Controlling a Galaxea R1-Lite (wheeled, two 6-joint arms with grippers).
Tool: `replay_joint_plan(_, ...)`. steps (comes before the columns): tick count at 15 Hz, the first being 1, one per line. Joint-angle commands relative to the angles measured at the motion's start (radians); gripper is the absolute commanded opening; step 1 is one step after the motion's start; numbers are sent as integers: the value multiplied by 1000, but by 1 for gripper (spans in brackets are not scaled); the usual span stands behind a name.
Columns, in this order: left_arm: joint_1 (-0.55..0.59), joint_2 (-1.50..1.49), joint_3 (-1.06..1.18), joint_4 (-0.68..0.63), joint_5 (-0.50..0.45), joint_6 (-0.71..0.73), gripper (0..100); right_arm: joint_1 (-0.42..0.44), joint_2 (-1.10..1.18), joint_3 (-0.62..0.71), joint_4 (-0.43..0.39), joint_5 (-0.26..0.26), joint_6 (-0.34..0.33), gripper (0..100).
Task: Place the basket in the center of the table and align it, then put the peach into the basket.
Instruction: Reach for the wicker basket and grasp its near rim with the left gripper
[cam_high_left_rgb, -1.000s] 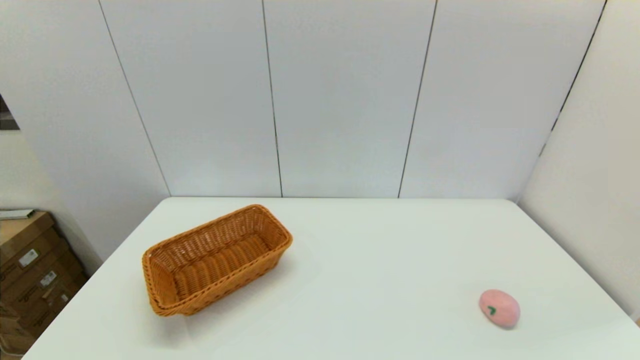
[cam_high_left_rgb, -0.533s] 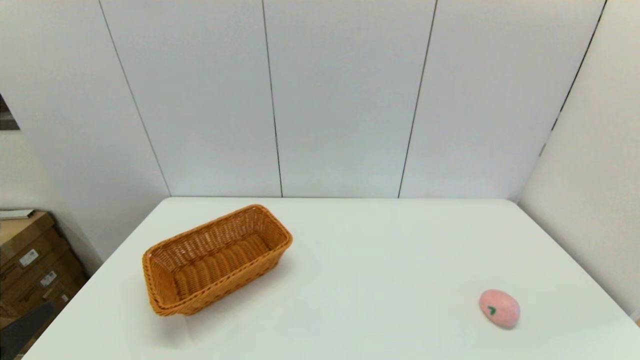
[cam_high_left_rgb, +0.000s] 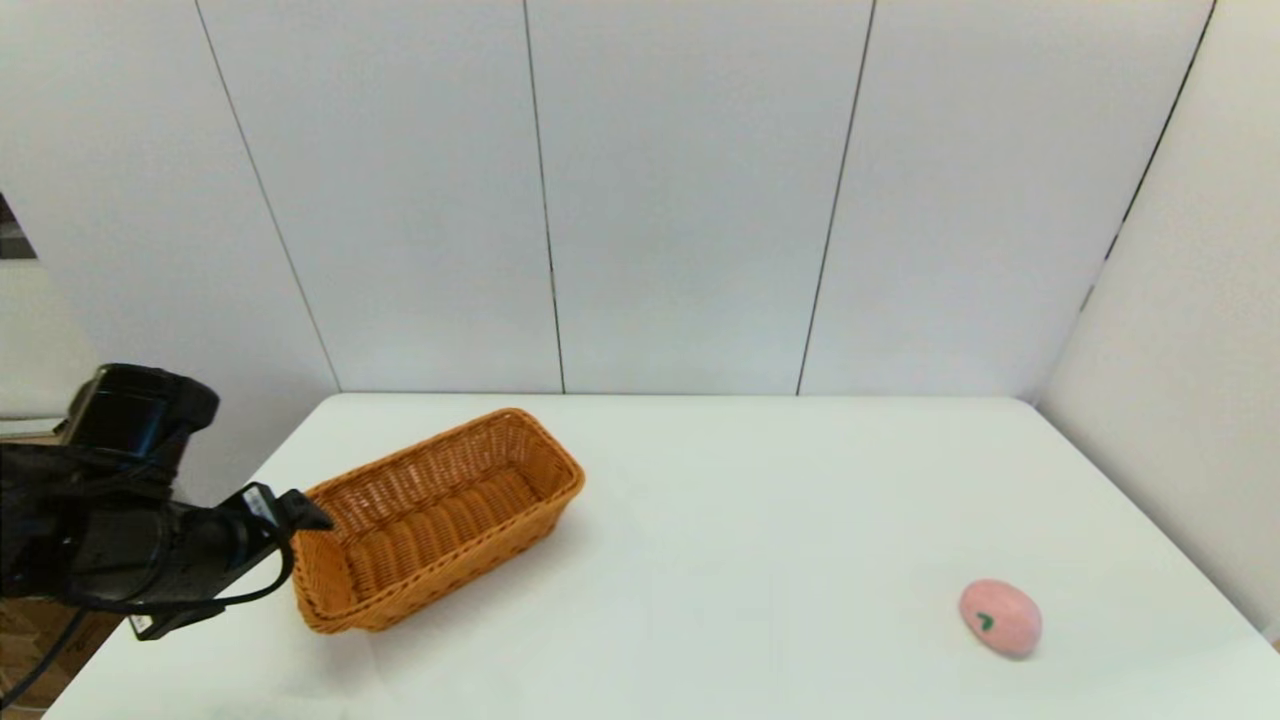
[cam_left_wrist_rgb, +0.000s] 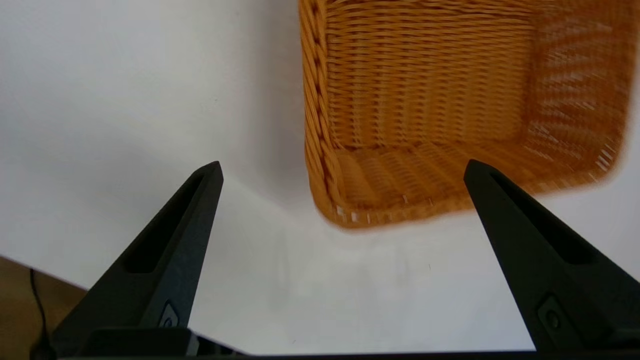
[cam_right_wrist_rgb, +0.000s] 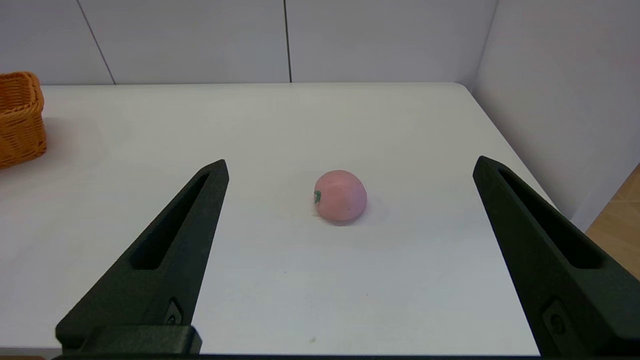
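No text, label, brand, number or sign is legible anywhere.

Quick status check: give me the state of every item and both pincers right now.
basket: upright, empty, skewed, on the table's left side.
peach: lying on the table, near right, untouched.
left pincer: open, above the basket's near end, not touching.
right pincer: open, facing the peach, holding nothing.
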Motion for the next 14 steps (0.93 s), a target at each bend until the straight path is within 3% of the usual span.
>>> replay_joint_plan(1,39,271,-77,-1,2,-47,100,1,1,0,0,0,0,100)
replay_joint_plan(9,90,423,-78,-167,-1,-42,100,1,1,0,0,0,3,100)
replay_joint_plan(10,90,430,-78,-190,-3,-42,0,1,1,0,0,0,3,100)
replay_joint_plan(14,90,433,-78,-204,-15,-42,0,1,1,0,0,0,3,100)
